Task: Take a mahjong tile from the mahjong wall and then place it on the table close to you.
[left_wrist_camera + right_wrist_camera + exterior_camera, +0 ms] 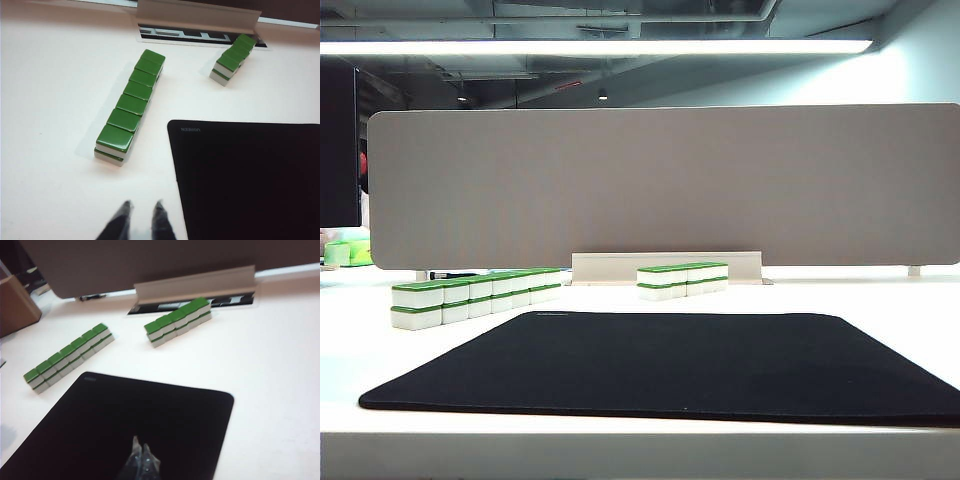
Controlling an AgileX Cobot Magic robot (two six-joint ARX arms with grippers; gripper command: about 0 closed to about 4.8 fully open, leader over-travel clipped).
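Nothing was lifted yet: this was the approach, with both arms out of the exterior view. The mahjong wall [478, 296] sat at about ten o'clock of the black mat [670, 365] on the table [920, 310], complete, two tiles high. A shorter row [683, 279] lay at twelve o'clock beyond the mat, near the grey bracket [665, 266].

In its wrist view the left gripper [141, 215] hovered over bare table short of the wall's near end, jaws parted by a narrow gap, gripping nothing. The right gripper [140, 454] hung over the mat, tips pressed together, empty.

Next, I judged, the left jaws needed to widen, drop over the nearest top tile alone, and pinch it without nudging its neighbour.
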